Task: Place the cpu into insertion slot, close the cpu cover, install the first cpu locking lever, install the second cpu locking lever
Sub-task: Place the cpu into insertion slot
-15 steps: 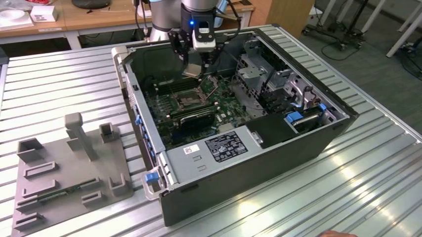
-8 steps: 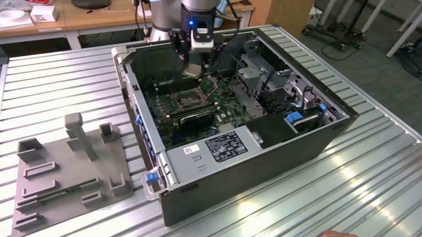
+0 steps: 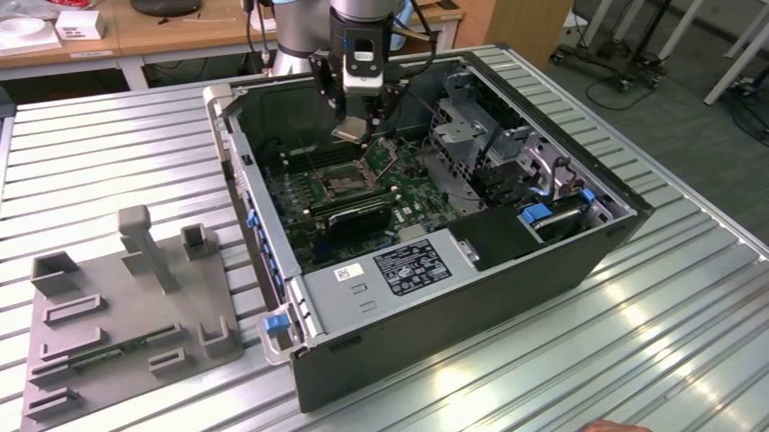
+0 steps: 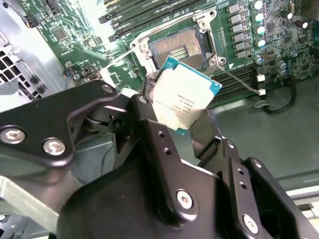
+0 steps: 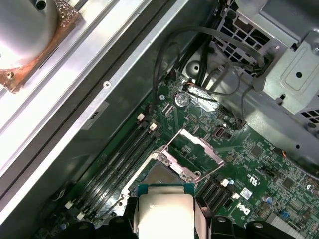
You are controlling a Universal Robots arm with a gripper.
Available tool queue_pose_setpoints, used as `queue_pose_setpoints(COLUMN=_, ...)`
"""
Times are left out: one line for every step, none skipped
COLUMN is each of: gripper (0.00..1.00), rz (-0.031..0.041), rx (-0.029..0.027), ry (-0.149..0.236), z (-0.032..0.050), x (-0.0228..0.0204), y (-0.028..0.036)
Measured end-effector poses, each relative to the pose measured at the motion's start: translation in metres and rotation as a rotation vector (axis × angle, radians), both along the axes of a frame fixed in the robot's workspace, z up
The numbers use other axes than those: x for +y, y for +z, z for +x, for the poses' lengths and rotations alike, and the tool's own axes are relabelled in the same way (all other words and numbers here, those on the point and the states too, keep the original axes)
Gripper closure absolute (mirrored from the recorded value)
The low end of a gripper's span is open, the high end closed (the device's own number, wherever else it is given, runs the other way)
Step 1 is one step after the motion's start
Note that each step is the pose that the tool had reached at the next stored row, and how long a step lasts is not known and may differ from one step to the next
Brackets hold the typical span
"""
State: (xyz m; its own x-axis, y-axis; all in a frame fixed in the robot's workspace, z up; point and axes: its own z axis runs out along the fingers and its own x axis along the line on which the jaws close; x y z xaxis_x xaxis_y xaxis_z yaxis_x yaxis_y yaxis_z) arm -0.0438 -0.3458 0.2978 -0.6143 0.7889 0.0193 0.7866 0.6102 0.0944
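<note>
cpu (image 4: 184, 97) aloft, tilted; cpu cover (image 5: 175, 164) open

There is 1 cpu (image 4: 185, 94), 1 gripper (image 4: 177, 119), 1 cpu cover (image 5: 202, 144), 1 computer case (image 3: 397, 324) and 1 grey fixture tray (image 3: 132, 310).

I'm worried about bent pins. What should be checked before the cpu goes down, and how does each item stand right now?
1. Grip: gripper is shut on the cpu by two opposite edges. Ok.
2. Socket empty: the contact field is bare, with nothing lying in it. Ok.
3. Cover open: it is swung up off the socket. Ok.
4. Lever released: it is swung out beside the socket, not across it. Ok.
5. Cpu level: it hangs tilted in the second wrist view. Not ok.
6. Corner and notch match with the socket: cannot tell.
</note>
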Motion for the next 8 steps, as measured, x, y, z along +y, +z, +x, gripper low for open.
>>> queue_pose_setpoints(gripper=0.46, rz=0.0000, rx=0.0000, ry=-0.001, z=0.0000, x=0.0000, y=0.0000)
queue_pose_setpoints(gripper=0.46, rz=0.0000, rx=0.0000, ry=-0.001, z=0.0000, x=0.0000, y=0.0000)
queue_pose_setpoints(gripper=0.46, rz=0.0000, rx=0.0000, ry=-0.001, z=0.0000, x=0.0000, y=0.0000)
queue_pose_setpoints(gripper=0.46, rz=0.0000, rx=0.0000, ry=-0.001, z=0.0000, x=0.0000, y=0.0000)
queue_pose_setpoints(gripper=0.46, rz=0.0000, rx=0.0000, ry=-0.001, z=0.0000, x=0.0000, y=0.0000)
queue_pose_setpoints(gripper=0.46, rz=0.0000, rx=0.0000, ry=-0.001, z=0.0000, x=0.0000, y=0.0000)
queue_pose_setpoints(gripper=0.46, rz=0.0000, rx=0.0000, ry=-0.001, z=0.0000, x=0.0000, y=0.0000)
queue_pose_setpoints(gripper=0.46, rz=0.0000, rx=0.0000, ry=-0.001, z=0.0000, x=0.0000, y=0.0000)
